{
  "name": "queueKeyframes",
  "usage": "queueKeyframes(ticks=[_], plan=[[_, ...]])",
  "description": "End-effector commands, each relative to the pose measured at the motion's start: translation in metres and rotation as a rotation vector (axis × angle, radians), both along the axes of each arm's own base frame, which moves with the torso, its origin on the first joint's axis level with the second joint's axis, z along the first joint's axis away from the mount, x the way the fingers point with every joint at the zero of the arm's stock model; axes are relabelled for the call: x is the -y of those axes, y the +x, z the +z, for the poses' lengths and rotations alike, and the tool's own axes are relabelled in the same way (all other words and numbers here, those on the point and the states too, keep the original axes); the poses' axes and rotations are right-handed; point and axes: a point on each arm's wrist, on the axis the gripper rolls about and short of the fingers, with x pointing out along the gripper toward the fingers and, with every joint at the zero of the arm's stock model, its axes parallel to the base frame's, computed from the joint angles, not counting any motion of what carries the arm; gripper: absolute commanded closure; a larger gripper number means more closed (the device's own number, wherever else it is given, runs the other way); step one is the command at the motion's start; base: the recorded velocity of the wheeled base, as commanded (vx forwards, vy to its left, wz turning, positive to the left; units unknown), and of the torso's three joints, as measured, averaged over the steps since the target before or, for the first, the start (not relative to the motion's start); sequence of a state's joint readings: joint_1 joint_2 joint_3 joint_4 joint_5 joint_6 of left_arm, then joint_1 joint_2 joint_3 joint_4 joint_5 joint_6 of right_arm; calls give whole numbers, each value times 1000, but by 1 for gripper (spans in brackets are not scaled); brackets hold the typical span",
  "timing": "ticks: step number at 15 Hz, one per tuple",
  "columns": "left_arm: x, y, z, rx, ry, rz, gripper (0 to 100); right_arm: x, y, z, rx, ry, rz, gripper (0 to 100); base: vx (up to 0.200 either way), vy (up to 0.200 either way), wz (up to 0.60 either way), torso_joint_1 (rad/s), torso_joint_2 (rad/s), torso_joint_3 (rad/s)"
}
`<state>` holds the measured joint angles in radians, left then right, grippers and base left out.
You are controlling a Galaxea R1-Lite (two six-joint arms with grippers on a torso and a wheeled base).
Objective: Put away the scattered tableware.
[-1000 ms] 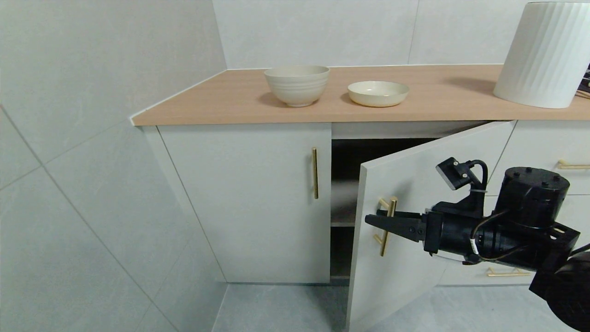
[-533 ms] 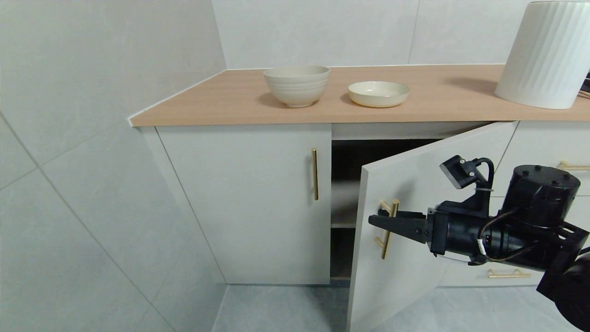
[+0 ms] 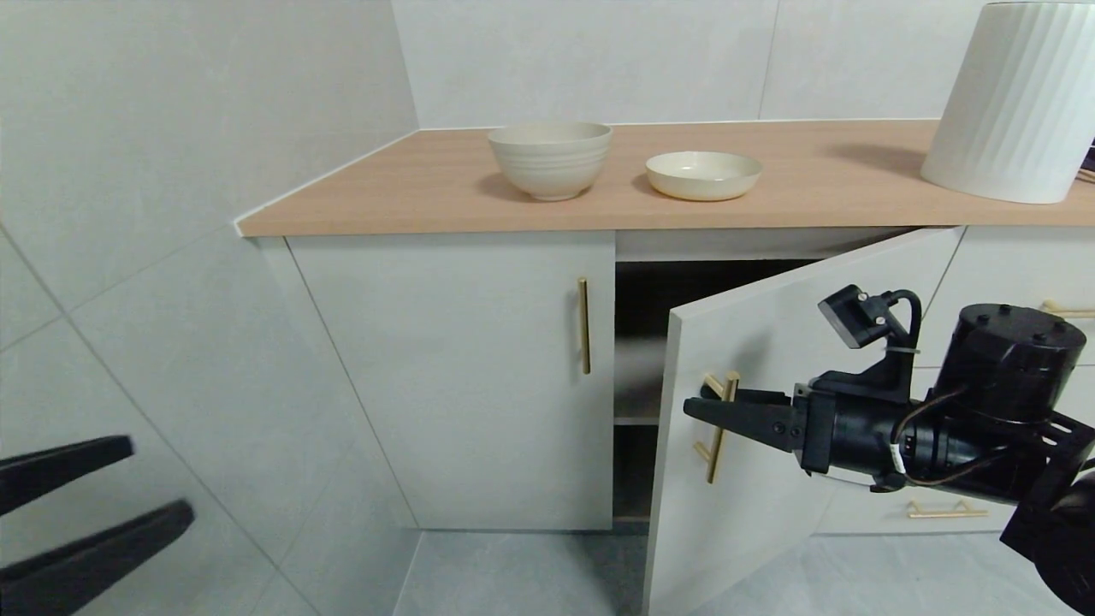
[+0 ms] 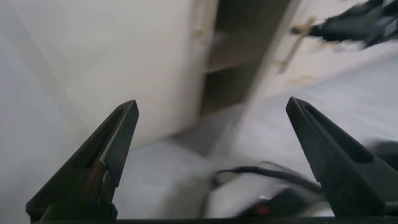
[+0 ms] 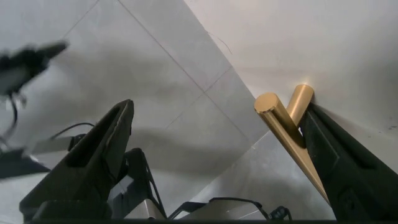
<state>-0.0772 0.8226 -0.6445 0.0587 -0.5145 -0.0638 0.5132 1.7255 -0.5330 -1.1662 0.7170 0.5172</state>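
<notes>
Bowl (image 3: 550,158) and shallow dish (image 3: 703,174) sit side by side on the tabletop (image 3: 813,184), not touching. Right end effector (image 3: 695,404) is spread wide, one finger against the gold handle (image 3: 719,425) of the half-open cupboard door (image 3: 770,342), clamping nothing. Left end effector (image 3: 158,479), cut off at the edge, gapes empty. The shelf (image 3: 637,417) inside is mostly lost in the dark.

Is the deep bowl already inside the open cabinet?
No, the deep bowl stands on the countertop beside the shallow dish, above the cabinet.
</notes>
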Motion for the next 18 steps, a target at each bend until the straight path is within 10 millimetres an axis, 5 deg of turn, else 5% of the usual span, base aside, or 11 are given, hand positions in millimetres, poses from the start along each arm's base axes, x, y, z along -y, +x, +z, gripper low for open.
queueKeyframes(ticks=[1,5,14,15,18], plan=[[47,98,-15,-241,-109,-212,0,-3,-2,-1,-4,-1,17,0,0,0,0,0,0,0],[92,152,-72,-329,-124,-295,0,-6,-5,-2,-10,-5,31,0,0,0,0,0,0,0],[148,176,-124,-272,-173,-327,0,-8,-6,-3,-10,-6,37,0,0,0,0,0,0,0],[151,176,-124,-257,-177,-324,100,-8,-6,-3,-11,-7,37,0,0,0,0,0,0,0],[158,184,-125,-245,-179,-333,100,-9,-6,-6,-19,-12,40,0,0,0,0,0,0,0]])
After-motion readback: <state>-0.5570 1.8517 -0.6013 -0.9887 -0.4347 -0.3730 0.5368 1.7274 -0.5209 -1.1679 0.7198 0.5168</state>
